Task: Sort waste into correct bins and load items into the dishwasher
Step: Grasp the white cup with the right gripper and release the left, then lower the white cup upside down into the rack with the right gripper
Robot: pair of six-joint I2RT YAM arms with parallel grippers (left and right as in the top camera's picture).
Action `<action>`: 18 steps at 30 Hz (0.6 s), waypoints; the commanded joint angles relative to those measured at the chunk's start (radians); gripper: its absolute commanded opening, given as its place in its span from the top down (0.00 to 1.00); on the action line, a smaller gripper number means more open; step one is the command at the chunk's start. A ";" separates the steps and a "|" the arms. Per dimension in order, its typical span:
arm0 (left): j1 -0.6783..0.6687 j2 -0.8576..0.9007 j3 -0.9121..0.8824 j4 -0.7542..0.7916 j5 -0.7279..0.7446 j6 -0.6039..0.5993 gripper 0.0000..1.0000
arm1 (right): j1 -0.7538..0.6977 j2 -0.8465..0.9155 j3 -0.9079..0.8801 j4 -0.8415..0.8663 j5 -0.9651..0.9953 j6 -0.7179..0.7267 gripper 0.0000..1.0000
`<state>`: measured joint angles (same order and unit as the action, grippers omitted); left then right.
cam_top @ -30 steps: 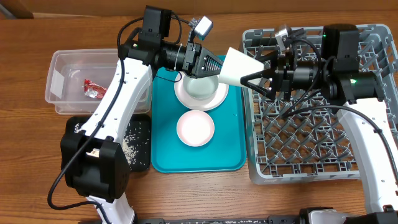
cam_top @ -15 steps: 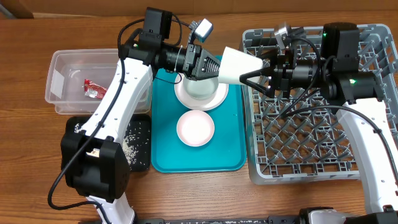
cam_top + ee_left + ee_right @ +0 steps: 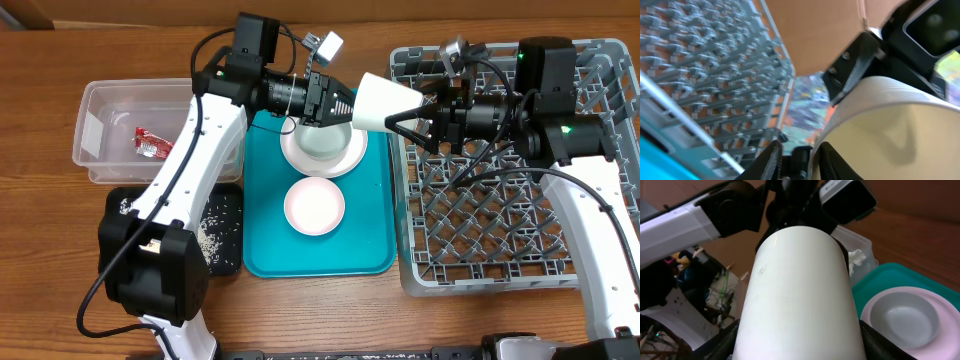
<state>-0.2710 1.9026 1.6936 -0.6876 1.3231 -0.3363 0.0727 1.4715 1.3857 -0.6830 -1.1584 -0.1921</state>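
A white tapered cup hangs on its side above the gap between the teal tray and the grey dishwasher rack. My right gripper is shut on the cup's body, one finger on each side. My left gripper is at the cup's mouth and stands open, its fingers straddling the rim with a gap on the outer side. The cup fills the right of the left wrist view. A bowl sits on the large plate. The smaller plate lies below them.
The teal tray holds the plates. At the left, a clear tub holds a red sachet. A black tray below it carries rice scraps. A white napkin shows in the tub.
My left gripper's jaws have parted from the cup's rim and its wrist has turned a little. The cup stays in my right gripper, almost in the same place.
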 commanded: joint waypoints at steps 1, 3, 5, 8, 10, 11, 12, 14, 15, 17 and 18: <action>0.040 -0.016 0.016 -0.009 -0.152 0.023 0.72 | -0.001 -0.003 0.021 0.005 0.071 0.052 0.47; 0.056 -0.016 0.016 -0.027 -0.208 0.023 0.71 | -0.001 -0.003 0.021 0.003 0.167 0.115 0.47; 0.072 -0.016 0.016 -0.058 -0.272 0.023 0.71 | -0.001 -0.003 0.021 -0.007 0.262 0.167 0.47; 0.088 -0.016 0.016 -0.117 -0.361 0.023 0.67 | -0.001 -0.003 0.021 -0.027 0.410 0.241 0.48; 0.092 -0.016 0.016 -0.155 -0.410 0.023 0.59 | -0.001 -0.003 0.021 -0.042 0.524 0.301 0.49; 0.092 -0.016 0.016 -0.169 -0.428 0.023 0.57 | -0.001 -0.003 0.021 -0.049 0.567 0.321 0.49; 0.091 -0.016 0.016 -0.185 -0.459 0.023 0.55 | -0.001 -0.003 0.021 -0.061 0.632 0.342 0.49; 0.091 -0.016 0.016 -0.204 -0.502 0.023 0.52 | -0.001 -0.003 0.021 -0.076 0.696 0.354 0.49; 0.091 -0.016 0.016 -0.211 -0.528 0.023 0.52 | -0.001 -0.003 0.021 -0.086 0.722 0.354 0.49; 0.091 -0.016 0.016 -0.225 -0.579 0.023 0.47 | -0.001 -0.003 0.021 -0.105 0.773 0.368 0.49; 0.091 -0.016 0.016 -0.230 -0.598 0.023 0.41 | -0.001 -0.002 0.021 -0.113 0.803 0.378 0.49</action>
<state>-0.1768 1.9026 1.6936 -0.9100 0.8379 -0.3279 0.0727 1.4727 1.3857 -0.7902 -0.5121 0.1314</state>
